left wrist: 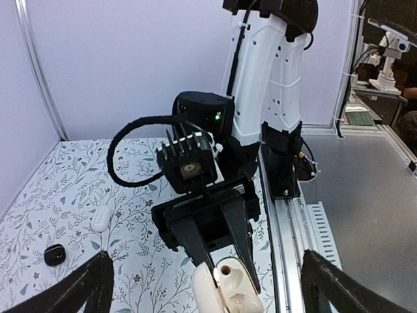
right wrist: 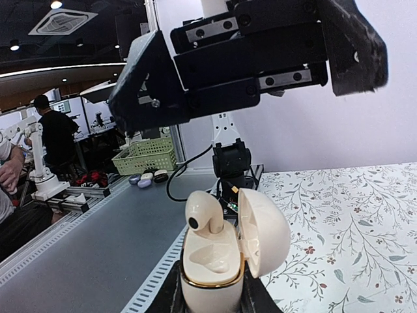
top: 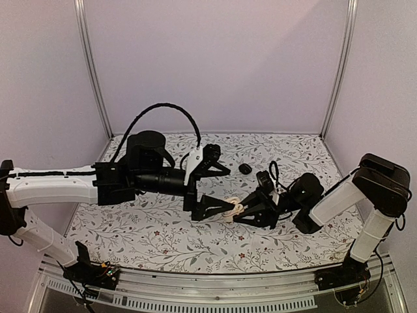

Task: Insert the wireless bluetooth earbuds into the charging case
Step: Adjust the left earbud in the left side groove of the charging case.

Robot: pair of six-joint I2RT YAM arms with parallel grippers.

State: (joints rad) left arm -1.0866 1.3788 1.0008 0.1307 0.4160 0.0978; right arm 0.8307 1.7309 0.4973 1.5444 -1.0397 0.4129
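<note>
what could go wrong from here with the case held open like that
1. The earbud sticks up out of the charging case, which stands open. A tilt or knock could probably shake it out.
2. The open left gripper sits right at the case. A push from it might twist the case in the right gripper, which clamps only its lower body.
</note>
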